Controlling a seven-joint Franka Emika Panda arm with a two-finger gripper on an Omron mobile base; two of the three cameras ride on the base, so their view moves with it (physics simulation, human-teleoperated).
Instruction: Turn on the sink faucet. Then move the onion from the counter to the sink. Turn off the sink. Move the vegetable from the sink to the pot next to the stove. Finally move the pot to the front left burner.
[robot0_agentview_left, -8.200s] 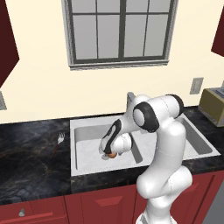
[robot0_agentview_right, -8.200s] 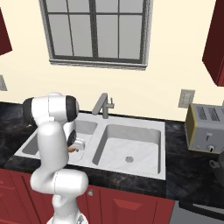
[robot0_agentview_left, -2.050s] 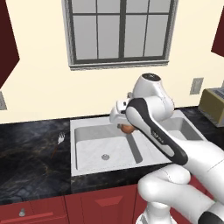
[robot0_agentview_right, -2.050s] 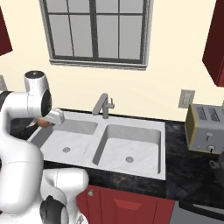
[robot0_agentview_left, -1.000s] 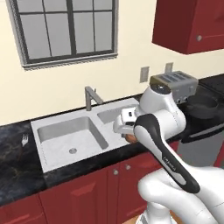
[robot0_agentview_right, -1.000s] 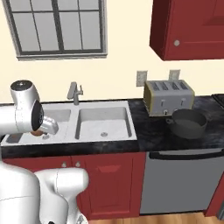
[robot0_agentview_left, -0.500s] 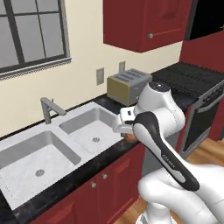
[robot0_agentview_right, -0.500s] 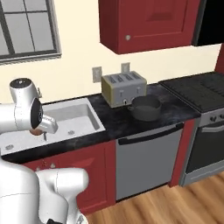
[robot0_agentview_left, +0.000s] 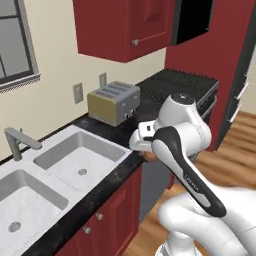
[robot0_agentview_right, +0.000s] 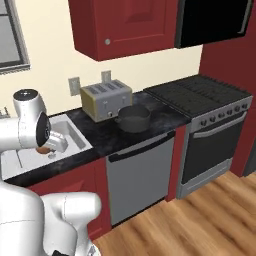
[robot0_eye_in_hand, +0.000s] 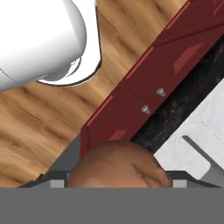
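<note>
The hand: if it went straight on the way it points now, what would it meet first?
The hand holds the onion, pointing down. Past it, probably the counter at its front edge, or the red cabinets; depth is unclear.

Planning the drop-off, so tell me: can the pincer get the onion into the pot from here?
Probably not yet: the pincer holds the onion over the sink's edge, while the pot sits farther along the counter beside the toaster.
</note>
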